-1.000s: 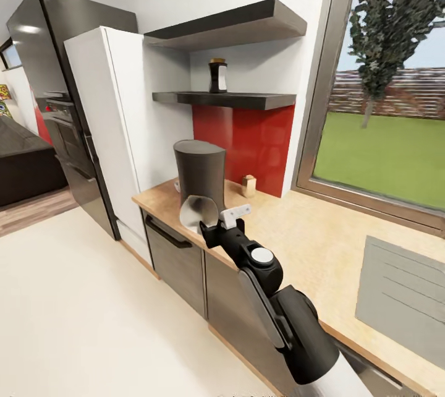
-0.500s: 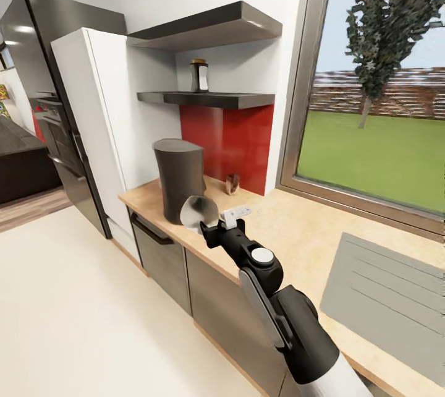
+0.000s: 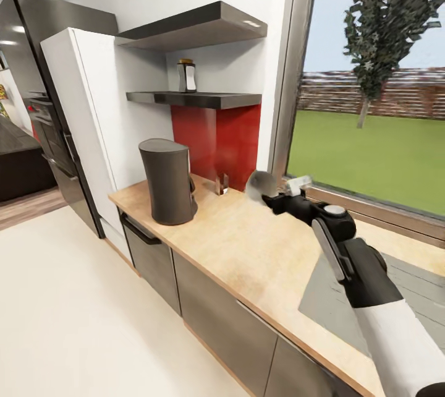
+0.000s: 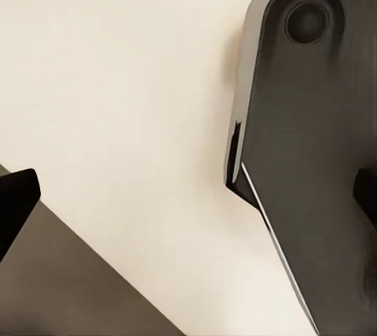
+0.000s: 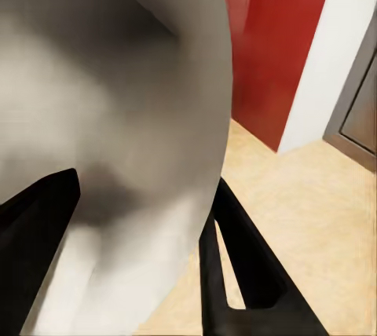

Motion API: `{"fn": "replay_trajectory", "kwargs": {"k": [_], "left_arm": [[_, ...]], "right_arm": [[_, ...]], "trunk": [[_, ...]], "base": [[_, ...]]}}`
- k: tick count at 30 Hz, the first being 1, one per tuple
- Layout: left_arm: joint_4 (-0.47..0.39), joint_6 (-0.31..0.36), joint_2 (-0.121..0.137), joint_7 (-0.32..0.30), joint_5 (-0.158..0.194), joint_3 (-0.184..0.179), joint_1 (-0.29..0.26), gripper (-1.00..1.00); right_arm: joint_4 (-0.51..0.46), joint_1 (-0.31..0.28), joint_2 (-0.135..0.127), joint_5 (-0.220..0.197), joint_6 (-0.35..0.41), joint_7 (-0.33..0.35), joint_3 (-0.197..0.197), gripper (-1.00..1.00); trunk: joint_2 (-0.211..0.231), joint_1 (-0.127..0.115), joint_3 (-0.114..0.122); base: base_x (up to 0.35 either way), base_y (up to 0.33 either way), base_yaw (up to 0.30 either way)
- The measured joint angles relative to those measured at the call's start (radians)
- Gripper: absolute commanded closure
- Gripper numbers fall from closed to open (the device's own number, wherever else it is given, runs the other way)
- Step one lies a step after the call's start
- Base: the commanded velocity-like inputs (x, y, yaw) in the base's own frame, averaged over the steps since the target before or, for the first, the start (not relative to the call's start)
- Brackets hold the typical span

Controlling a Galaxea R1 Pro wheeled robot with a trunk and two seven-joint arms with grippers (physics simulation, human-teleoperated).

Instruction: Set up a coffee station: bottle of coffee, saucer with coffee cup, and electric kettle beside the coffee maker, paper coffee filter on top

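Note:
The dark grey coffee maker [image 3: 167,182] stands on the wooden countertop [image 3: 247,248] near its left end. A brown-lidded bottle of coffee [image 3: 186,76] sits on the lower wall shelf [image 3: 198,99]. My right gripper [image 3: 273,195] hovers over the counter by the window, right of the coffee maker, shut on a pale grey cone-shaped paper filter [image 3: 261,183]. In the right wrist view the filter [image 5: 118,116] bulges between the dark fingers [image 5: 35,226]. My left gripper [image 4: 188,199] hangs open over the cream floor, with nothing between its fingertips.
A small brownish object [image 3: 221,185] stands against the red backsplash [image 3: 216,137]. A white fridge [image 3: 80,112] and a dark oven column [image 3: 37,100] flank the counter's left end. A grey sink board [image 3: 395,298] lies at the right, below the big window [image 3: 371,88].
The camera has turned, shifting the whole scene left. My right arm has swung right and upward with the filter, from in front of the coffee maker to over the counter by the window.

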Motion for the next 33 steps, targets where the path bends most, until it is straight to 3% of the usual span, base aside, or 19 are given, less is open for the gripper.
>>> {"fn": "replay_trajectory", "kwargs": {"k": [3,5,8,12,16,26,33], "left_arm": [[0.000,0.000,0.000,-0.001,0.000,0.000,0.000,-1.00],[0.003,0.000,0.000,-0.001,0.001,-0.001,0.000,-1.00],[0.007,0.000,0.001,-0.002,0.002,-0.002,0.000,-1.00],[0.010,0.000,0.002,-0.002,0.003,-0.003,0.000,-1.00],[0.013,0.000,0.006,-0.002,0.005,-0.003,0.000,-1.00],[0.013,0.000,0.004,-0.003,0.005,-0.004,0.000,-1.00],[0.014,0.000,0.004,-0.003,0.005,-0.003,0.000,-1.00]], "right_arm": [[0.057,-0.113,-0.019,0.001,0.089,0.075,-0.006,1.00],[0.086,-0.227,-0.025,-0.001,0.235,0.190,-0.008,1.00],[0.092,-0.284,-0.025,-0.002,0.322,0.263,-0.007,1.00],[0.094,-0.301,-0.026,-0.004,0.348,0.341,-0.006,1.00],[0.091,-0.304,-0.033,-0.004,0.352,0.375,-0.007,1.00],[0.089,-0.304,-0.065,-0.007,0.351,0.441,-0.007,1.00],[0.094,-0.305,-0.066,-0.006,0.354,0.559,-0.001,1.00]], "trunk": [[0.000,0.000,0.000],[0.000,0.000,0.000],[0.000,0.000,0.000],[0.000,0.000,0.000],[0.000,0.000,0.000],[0.000,-0.001,0.000],[0.000,0.000,0.000]], "base": [[0.000,-0.004,0.000],[0.000,0.000,0.000],[0.000,0.000,0.000],[0.000,0.000,0.000],[0.059,0.005,0.000],[0.291,0.119,0.000],[0.223,0.123,0.000]]}}
